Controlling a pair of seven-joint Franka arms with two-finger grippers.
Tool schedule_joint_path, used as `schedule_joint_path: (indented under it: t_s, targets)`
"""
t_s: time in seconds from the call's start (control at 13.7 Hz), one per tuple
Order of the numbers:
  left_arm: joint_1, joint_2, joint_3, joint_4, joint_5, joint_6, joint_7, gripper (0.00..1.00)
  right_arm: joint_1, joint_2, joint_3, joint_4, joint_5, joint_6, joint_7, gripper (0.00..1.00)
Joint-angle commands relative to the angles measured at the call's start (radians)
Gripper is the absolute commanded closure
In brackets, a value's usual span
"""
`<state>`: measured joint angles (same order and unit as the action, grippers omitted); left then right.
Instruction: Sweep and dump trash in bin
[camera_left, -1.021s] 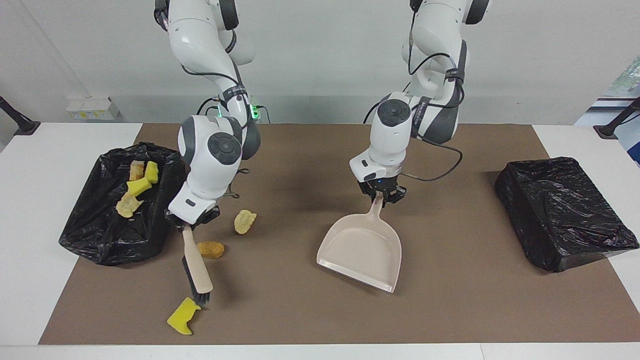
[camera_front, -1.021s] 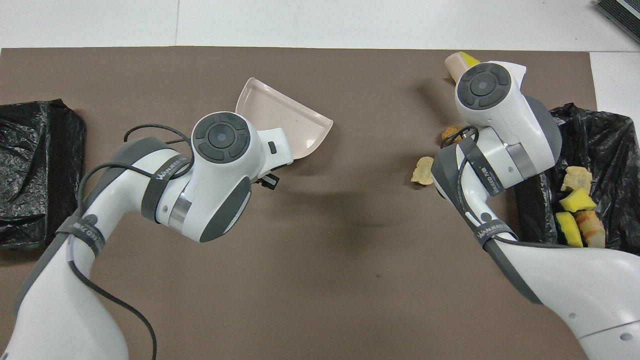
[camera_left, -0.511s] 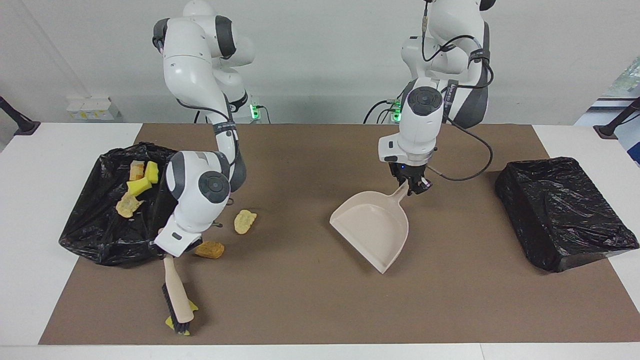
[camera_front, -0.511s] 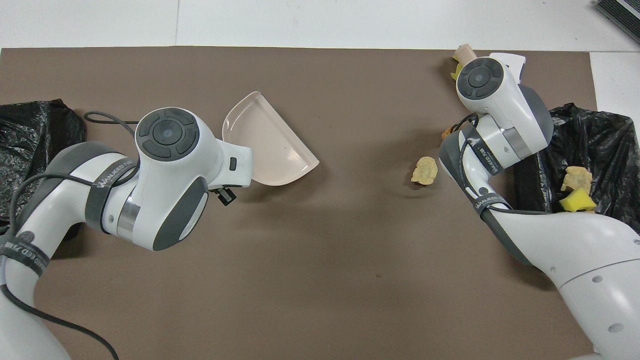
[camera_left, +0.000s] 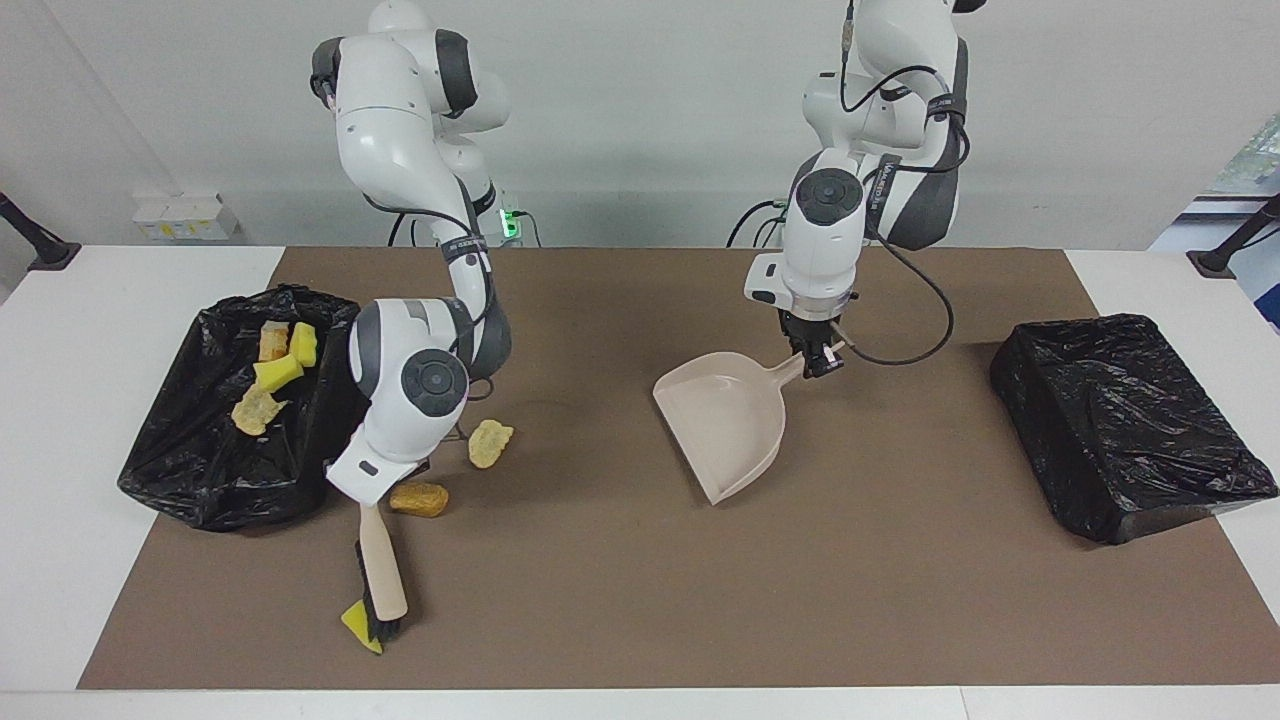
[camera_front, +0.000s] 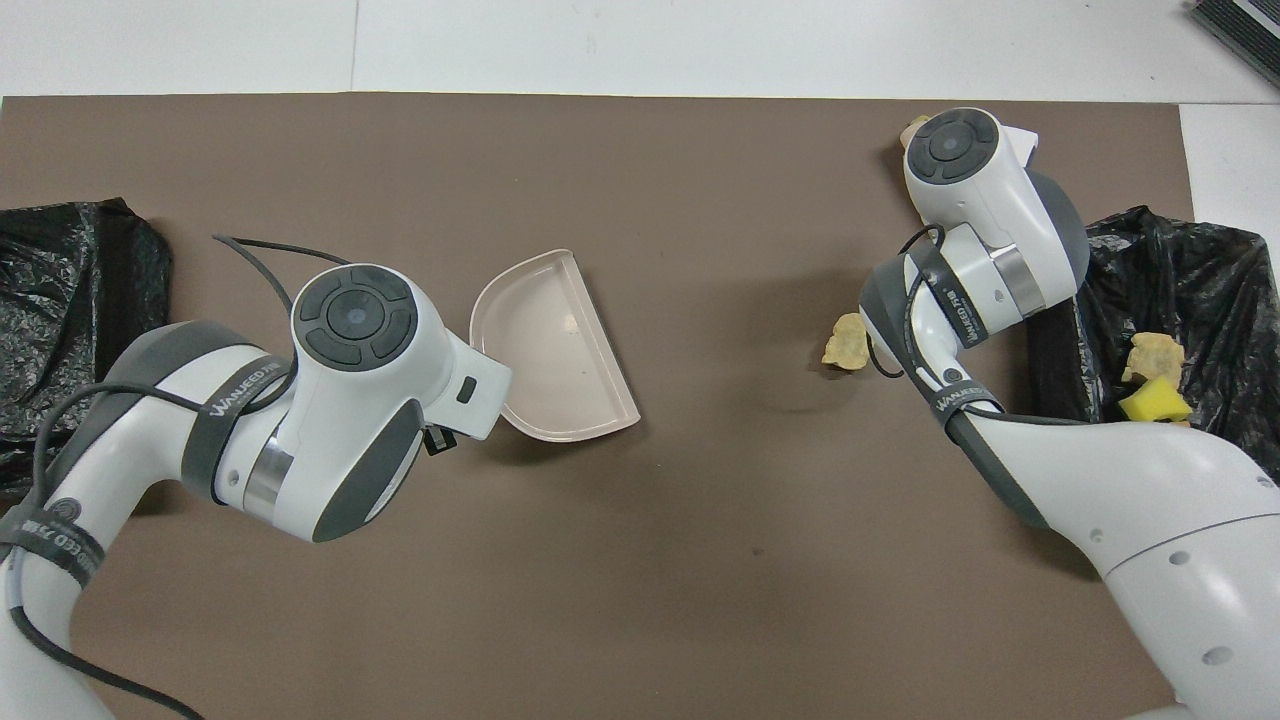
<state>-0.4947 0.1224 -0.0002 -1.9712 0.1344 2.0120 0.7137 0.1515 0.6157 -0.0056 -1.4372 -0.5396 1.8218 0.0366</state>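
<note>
A: Why is the brown mat (camera_left: 620, 600) spread over nearly the whole white table (camera_left: 60, 400)?

B: A sweeping surface seems to be intended; every loose scrap lies on it, and a black-bagged bin is set at each end.

A: Why is only one bin in use?

B: The bin (camera_left: 235, 440) at the right arm's end is left open, and four pieces of the trash (camera_left: 272, 372), yellow and tan, are already held inside it. The other bin (camera_left: 1130, 425), at the left arm's end, is seen only as a black wrapped block; nothing can be made out in it.

A: And the dustpan (camera_left: 730, 425)?

B: Its handle is clamped in the left gripper (camera_left: 815, 362), fingers closed on it. It appears to be carried over the middle of the mat, mouth turned toward the loose scraps, presumably so that they can be brushed into it.

A: The brush (camera_left: 378, 585)?

B: It is grasped by its handle in the right gripper (camera_left: 375, 497), fingers clenched, bristles down at the mat's edge farthest from the robots, against a yellow sponge chunk (camera_left: 357, 622). From there the chunk could probably be drawn toward the pan.

A: What else is left?

B: Two tan pieces on the mat just beside the open bin: one (camera_left: 490, 442) nearer to the robots, one (camera_left: 420, 498) close under the right wrist. About half the job is judged done.
</note>
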Motion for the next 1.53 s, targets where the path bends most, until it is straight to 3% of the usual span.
schedule_joint_path:
  t_s: [0.0,0.36,0.73,0.95,1.17,1.46]
  targets:
    - [-0.063,0.008,0.011,-0.021,0.021,0.066,0.003,1.0,0.01,-0.095,0.022,-0.097,0.097,-0.068,-0.007,1.0]
    - [-0.082,-0.004,0.008,-0.041,0.019,0.067,-0.052,1.0,0.011,-0.2,0.027,-0.108,0.446,-0.205,-0.044,1.0]
    - [-0.093,-0.046,0.006,-0.113,0.017,0.073,-0.106,1.0,-0.039,-0.29,0.021,-0.117,0.455,-0.225,-0.098,1.0]
    - [-0.097,-0.05,0.005,-0.124,0.016,0.074,-0.109,1.0,-0.055,-0.388,0.021,-0.317,0.464,-0.127,-0.151,1.0]
    - [-0.117,-0.052,0.005,-0.126,0.011,0.077,-0.126,1.0,-0.061,-0.47,0.016,-0.506,0.458,0.069,-0.136,1.0]
    - [-0.116,-0.056,0.005,-0.132,0.01,0.076,-0.123,1.0,-0.035,-0.482,0.022,-0.601,0.467,0.114,-0.038,1.0]
